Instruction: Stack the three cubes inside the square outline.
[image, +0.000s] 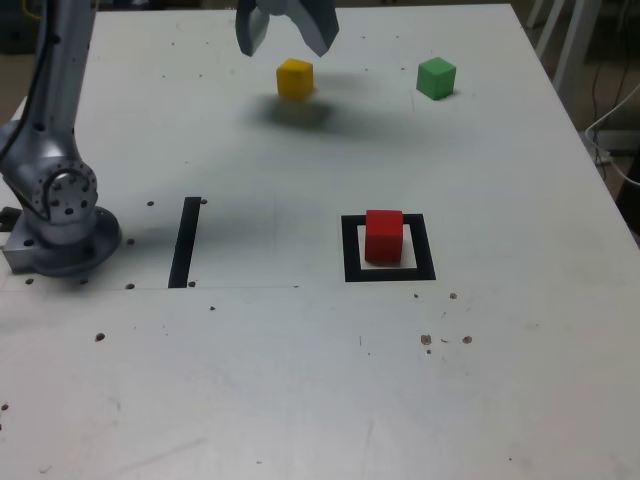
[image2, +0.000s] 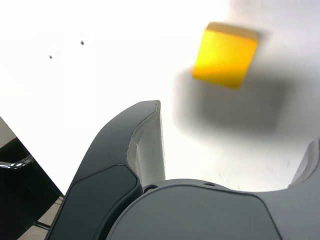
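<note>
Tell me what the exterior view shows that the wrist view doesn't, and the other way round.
Only the exterior view shows the red cube sitting inside the square outline, the green cube, the straight black tape stripe and the arm's base. Only the wrist view shows a dark strip off the table's edge. Both show the yellow cube on the table and the open, empty gripper near it.

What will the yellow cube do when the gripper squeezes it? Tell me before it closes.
The yellow cube looks solid with flat faces, so it should stay stiff and sit flat rather than roll. It is smaller than the open gripper, so probably light. Its smooth sides might slip or twist if the jaws close off-centre.
</note>
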